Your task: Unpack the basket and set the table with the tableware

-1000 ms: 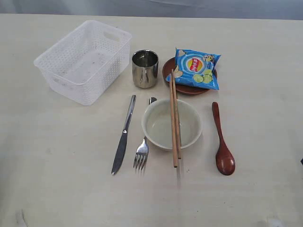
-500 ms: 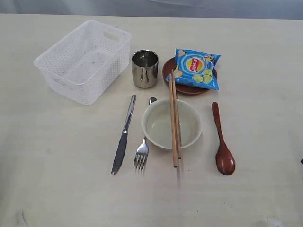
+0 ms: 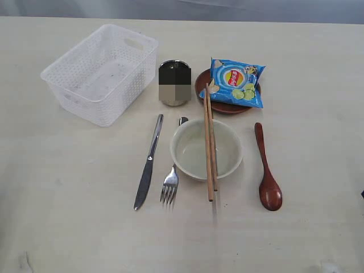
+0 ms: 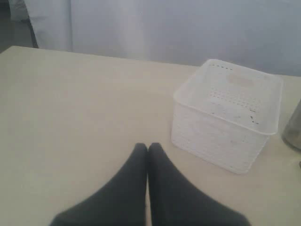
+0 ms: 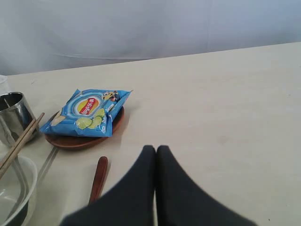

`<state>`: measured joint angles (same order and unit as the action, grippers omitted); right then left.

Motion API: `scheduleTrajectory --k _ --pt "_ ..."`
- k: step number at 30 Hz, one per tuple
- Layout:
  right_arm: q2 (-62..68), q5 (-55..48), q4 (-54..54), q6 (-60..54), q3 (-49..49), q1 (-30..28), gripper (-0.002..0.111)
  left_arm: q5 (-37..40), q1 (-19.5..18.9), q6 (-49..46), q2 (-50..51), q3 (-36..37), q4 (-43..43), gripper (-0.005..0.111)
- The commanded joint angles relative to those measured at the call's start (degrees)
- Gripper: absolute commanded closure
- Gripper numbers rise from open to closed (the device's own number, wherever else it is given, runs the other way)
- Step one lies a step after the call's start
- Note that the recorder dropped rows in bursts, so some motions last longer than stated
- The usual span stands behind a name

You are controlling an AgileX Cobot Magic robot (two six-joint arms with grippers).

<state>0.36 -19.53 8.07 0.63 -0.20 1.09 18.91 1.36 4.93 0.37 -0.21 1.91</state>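
Observation:
The white basket (image 3: 101, 73) (image 4: 227, 113) stands empty at the back left of the cream table (image 3: 68, 199). In the middle sit the cream bowl (image 3: 206, 149) with wooden chopsticks (image 3: 210, 142) laid across it, the steel knife (image 3: 148, 162), the fork (image 3: 170, 182) and the steel cup (image 3: 174, 83). The brown spoon (image 3: 268, 170) (image 5: 98, 178) lies to the right. A small brown plate (image 3: 224, 105) (image 5: 84, 140) holds the blue chip bag (image 3: 235, 82) (image 5: 87, 112). My left gripper (image 4: 147, 147) and right gripper (image 5: 155, 149) are both shut, empty, and absent from the exterior view.
Bare tabletop stretches along the near edge and on both far sides. A grey backdrop (image 5: 150, 28) rises behind the table's far edge.

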Motion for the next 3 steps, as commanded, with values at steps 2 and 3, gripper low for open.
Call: scheduleTrajectory --k 2,3 --pt "-0.4 0.0 0.1 0.0 0.2 -0.3 0.109 -0.2 -0.1 0.2 -0.4 0.2 -0.2 0.107" --pt "-0.4 0.0 0.1 0.0 0.2 -0.3 0.109 -0.2 -0.1 0.2 -0.4 0.2 -0.2 0.107"
